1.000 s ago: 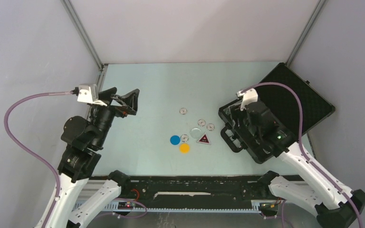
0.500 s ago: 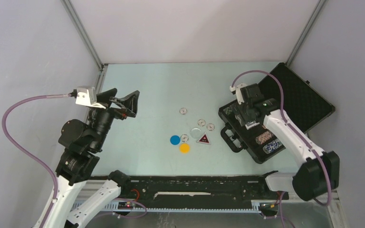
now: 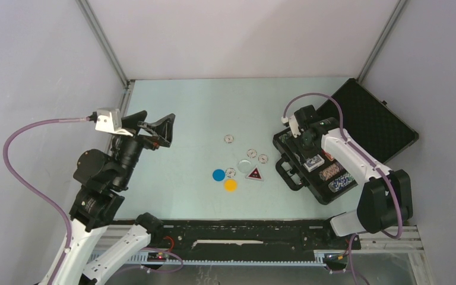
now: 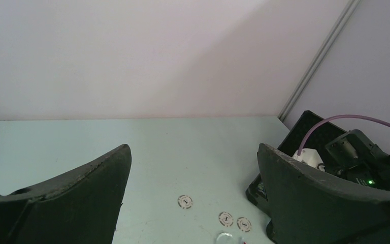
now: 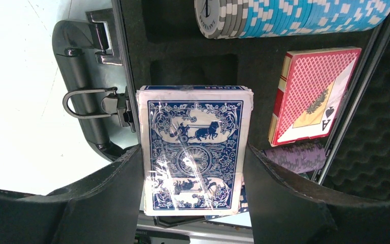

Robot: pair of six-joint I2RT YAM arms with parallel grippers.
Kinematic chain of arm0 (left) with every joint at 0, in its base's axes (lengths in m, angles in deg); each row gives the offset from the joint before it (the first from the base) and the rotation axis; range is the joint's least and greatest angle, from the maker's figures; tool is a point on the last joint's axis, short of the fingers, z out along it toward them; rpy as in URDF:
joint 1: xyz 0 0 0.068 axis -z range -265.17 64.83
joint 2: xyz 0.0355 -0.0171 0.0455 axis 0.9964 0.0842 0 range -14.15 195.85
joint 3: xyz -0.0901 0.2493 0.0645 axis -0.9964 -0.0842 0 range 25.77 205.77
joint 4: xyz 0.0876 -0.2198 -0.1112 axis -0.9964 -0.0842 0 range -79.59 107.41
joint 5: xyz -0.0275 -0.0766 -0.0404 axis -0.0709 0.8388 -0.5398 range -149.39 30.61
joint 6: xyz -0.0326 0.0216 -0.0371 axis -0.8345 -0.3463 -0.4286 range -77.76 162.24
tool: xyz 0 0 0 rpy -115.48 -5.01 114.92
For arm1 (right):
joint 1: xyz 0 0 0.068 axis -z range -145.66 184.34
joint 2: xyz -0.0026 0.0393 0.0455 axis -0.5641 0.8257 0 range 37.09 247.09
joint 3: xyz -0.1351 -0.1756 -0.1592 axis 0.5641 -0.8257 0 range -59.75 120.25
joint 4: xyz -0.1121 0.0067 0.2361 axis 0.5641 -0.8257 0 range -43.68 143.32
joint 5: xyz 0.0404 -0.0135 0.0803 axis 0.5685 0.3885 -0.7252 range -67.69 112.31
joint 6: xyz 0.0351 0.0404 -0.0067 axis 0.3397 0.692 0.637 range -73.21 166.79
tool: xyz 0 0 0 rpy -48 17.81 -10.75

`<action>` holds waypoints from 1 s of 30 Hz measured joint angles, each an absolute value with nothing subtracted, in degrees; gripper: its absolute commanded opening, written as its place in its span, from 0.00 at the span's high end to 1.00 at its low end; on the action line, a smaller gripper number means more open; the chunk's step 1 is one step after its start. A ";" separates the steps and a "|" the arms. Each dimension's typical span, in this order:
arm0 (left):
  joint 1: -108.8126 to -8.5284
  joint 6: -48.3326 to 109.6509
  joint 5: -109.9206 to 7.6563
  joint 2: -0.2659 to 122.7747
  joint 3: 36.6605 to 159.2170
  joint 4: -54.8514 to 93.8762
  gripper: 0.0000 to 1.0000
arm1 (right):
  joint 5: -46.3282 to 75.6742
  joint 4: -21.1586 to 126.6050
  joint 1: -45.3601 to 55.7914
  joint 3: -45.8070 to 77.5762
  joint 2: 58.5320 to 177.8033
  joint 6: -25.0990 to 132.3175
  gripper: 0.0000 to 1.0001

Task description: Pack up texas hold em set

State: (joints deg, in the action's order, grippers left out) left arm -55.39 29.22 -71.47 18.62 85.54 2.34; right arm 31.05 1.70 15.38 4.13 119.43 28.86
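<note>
Cards sit tight in my right claw (image 5: pixel 194 150): its two fingers press on both long sides of one blue-backed deck (image 5: pixel 193 122), wrapped in shiny film. The claw hangs over the open black case (image 3: pixel 368 124), so the deck is above the foam. I cannot tell if it touches the foam.

In the wrist view, one row of grey and light blue chips (image 5: pixel 294 15) lies past the fingertips. To the right of the claw, one red-backed deck (image 5: pixel 312 96) lies in its slot. Just under that is one row of purple chips (image 5: pixel 297 155), partly hidden by the finger. To the left of the claw is the one handle (image 5: pixel 84 104) of the case.

My left claw (image 4: pixel 194 148) is up in the air with its two fingers wide apart, holding nothing.

On the table (image 3: pixel 190 113), between the two claws and nearer the right one, I count eight loose bits: four small white chips (image 3: pixel 229 139), one clear disc (image 3: pixel 244 164), one blue disc (image 3: pixel 218 175), one yellow disc (image 3: pixel 231 185) and one red triangle (image 3: pixel 254 174). All eight lie outside the case, on its handle side.
</note>
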 measured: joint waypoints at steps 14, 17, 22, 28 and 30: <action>-55.39 29.29 -71.62 19.96 85.52 2.34 0.00 | 31.09 1.64 17.11 4.19 125.97 28.84 0.52; -55.37 29.33 -71.23 20.02 85.43 2.36 0.00 | 31.26 2.40 17.96 4.19 126.19 28.82 0.52; -55.32 29.40 -71.21 20.09 85.43 2.36 0.00 | 31.46 3.43 18.27 4.19 127.48 28.58 0.52; -55.32 29.40 -71.21 20.42 85.41 2.36 0.00 | 31.26 3.56 18.31 4.32 127.63 27.77 0.51; -55.32 29.40 -71.21 20.48 85.32 2.36 0.00 | 30.89 3.91 18.40 4.32 127.63 27.55 0.50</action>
